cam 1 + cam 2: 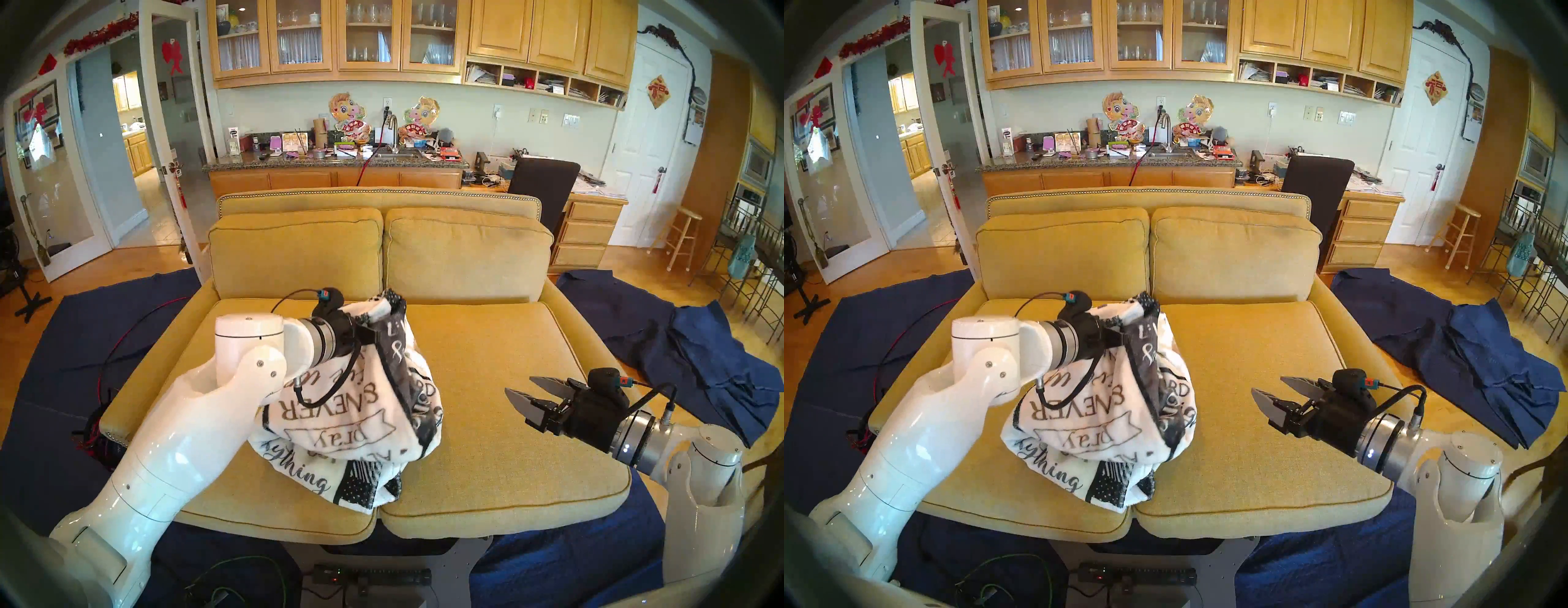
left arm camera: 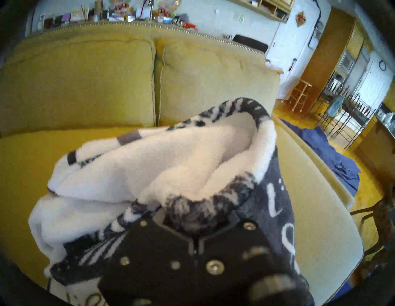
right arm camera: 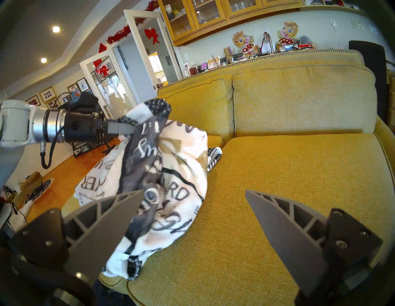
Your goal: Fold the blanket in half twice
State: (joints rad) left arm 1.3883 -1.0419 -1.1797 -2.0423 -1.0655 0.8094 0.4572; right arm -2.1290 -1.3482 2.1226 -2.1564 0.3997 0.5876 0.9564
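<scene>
The blanket (image 1: 339, 420) is a white fleece throw with black lettering and a checkered border. It hangs bunched over the middle of the yellow sofa seat (image 1: 509, 382), its lower folds resting on the cushion. My left gripper (image 1: 377, 333) is shut on a top edge of the blanket (image 2: 192, 213) and holds it up; its fingers (image 3: 119, 128) pinch the dark border. My right gripper (image 1: 524, 392) is open, hovering above the right seat cushion a short way right of the blanket (image 3: 166, 192), with nothing between its fingers (image 3: 284, 233).
The sofa's back cushions (image 1: 466, 250) rise behind the blanket. Dark navy cloths (image 1: 700, 352) lie on the floor at the right and left (image 1: 106, 322) of the sofa. Cables and a power strip (image 1: 369, 577) lie in front, below the seat edge.
</scene>
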